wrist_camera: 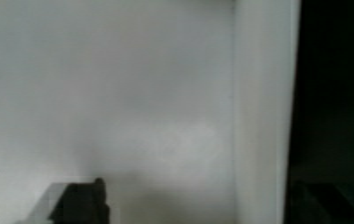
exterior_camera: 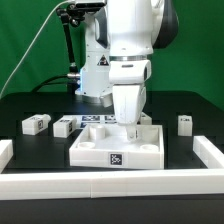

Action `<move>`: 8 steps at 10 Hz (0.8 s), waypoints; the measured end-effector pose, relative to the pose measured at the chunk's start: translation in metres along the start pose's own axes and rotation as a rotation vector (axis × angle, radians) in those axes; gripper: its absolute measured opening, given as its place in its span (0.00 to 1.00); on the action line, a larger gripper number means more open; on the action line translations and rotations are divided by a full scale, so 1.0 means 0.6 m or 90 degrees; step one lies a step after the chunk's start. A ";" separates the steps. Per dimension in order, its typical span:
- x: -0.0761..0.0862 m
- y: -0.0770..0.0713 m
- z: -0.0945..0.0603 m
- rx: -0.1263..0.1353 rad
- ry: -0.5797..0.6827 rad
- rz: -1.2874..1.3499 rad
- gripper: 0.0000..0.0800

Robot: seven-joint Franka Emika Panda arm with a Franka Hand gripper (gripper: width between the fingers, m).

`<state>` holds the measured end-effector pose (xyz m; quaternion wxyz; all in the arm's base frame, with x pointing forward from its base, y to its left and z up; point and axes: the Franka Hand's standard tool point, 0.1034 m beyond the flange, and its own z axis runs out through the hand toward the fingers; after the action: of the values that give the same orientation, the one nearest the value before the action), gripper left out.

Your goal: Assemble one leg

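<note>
My gripper [exterior_camera: 130,126] points straight down into the back right part of the large white tray-like part [exterior_camera: 100,150]. In the wrist view the gripper [wrist_camera: 202,205] is open. Its two dark fingertips [wrist_camera: 80,203] stand wide apart, with only the blurred white tray surface [wrist_camera: 138,100] and a raised rim strip [wrist_camera: 266,110] between them. Small white tagged legs lie on the black table: two at the exterior view's left [exterior_camera: 35,123] [exterior_camera: 65,127] and one at the right [exterior_camera: 185,123]. None is held.
The marker board [exterior_camera: 97,120] lies flat behind the tray, by the robot's base. A low white border [exterior_camera: 214,152] runs along the table's sides and front. A dark stand [exterior_camera: 68,50] rises at the back left.
</note>
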<state>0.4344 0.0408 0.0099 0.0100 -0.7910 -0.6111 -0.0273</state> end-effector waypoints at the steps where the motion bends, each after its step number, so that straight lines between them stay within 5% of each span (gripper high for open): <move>1: 0.000 0.000 0.000 0.000 0.000 0.000 0.49; 2: 0.000 0.000 0.000 0.000 0.000 0.000 0.49; 4: 0.000 -0.001 0.001 0.001 0.000 0.000 0.09; 8: 0.000 -0.001 0.001 0.001 0.000 0.000 0.07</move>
<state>0.4337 0.0408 0.0094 0.0107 -0.7910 -0.6111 -0.0263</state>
